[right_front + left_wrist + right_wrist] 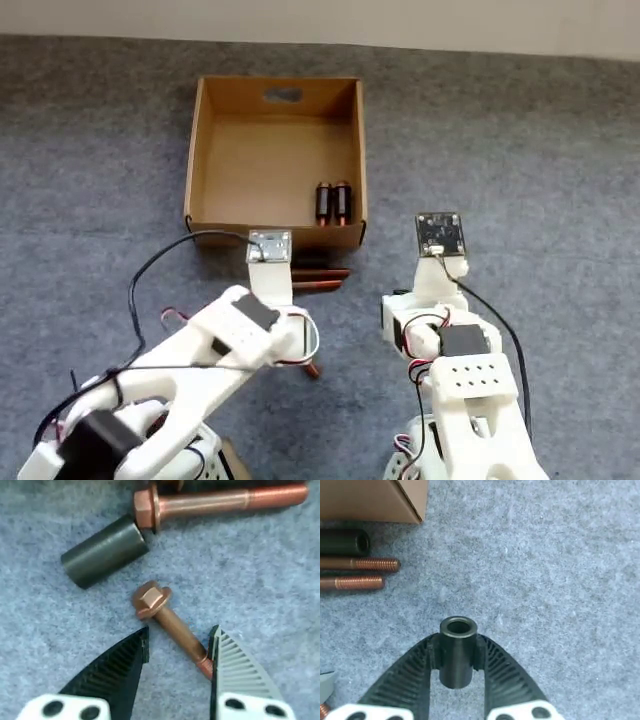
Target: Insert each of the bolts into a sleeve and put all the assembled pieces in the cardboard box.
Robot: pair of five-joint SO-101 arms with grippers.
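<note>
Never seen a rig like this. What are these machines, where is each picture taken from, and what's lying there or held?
Two white robot arms sit side by side. The high view looks down on both; each wrist view comes from a camera on one arm, behind its gripper. The left gripper is open around a short bolt on the grey surface, near a dark sleeve and a long bolt. The right gripper holds a second sleeve. The cardboard box holds two assembled pieces.

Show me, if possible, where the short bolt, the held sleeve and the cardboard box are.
short bolt (151,600), left wrist view, on its hexagonal head.
held sleeve (456,657), right wrist view, on its side wall.
cardboard box (260,165), high view, on its bare floor.
</note>
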